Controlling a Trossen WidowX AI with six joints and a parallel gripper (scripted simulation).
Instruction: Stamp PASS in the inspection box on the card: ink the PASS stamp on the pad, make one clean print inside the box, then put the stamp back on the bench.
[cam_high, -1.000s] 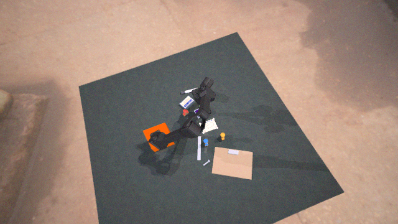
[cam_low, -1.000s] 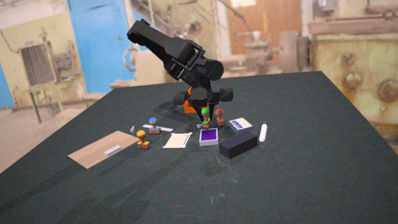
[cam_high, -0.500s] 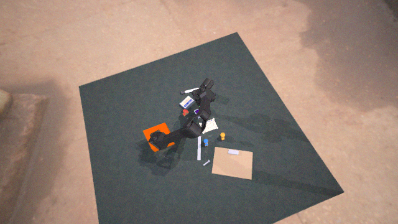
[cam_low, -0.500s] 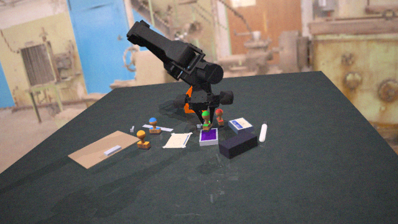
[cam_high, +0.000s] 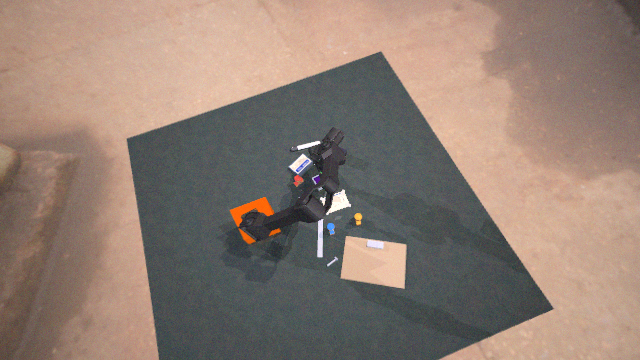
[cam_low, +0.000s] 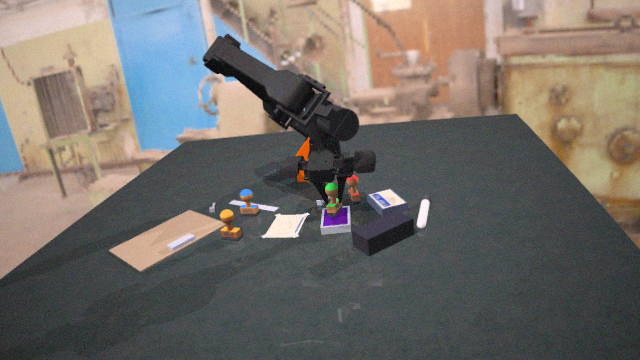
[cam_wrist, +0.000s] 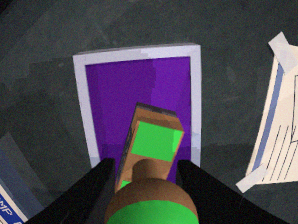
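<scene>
My gripper (cam_wrist: 145, 168) (cam_low: 332, 194) is shut on the PASS stamp (cam_wrist: 154, 152) (cam_low: 331, 190), a wooden stamp with a green knob and a green label. It holds the stamp upright over the purple ink pad (cam_wrist: 113, 90) (cam_low: 336, 220) (cam_high: 316, 178). The stamp's base is low over the pad, and I cannot tell whether it touches. The white card (cam_wrist: 280, 143) (cam_low: 286, 225) (cam_high: 341, 201) lies flat just beside the pad. Its inspection box is too small to make out.
A red stamp (cam_low: 353, 181) (cam_high: 298, 180), a blue stamp (cam_low: 246, 195) (cam_high: 331, 227) and an orange stamp (cam_low: 227, 217) (cam_high: 358, 217) stand nearby. A dark box (cam_low: 382, 232), a white marker (cam_low: 423, 212), a blue-white box (cam_low: 386, 199) and a cardboard sheet (cam_low: 150, 245) (cam_high: 375, 270) lie around.
</scene>
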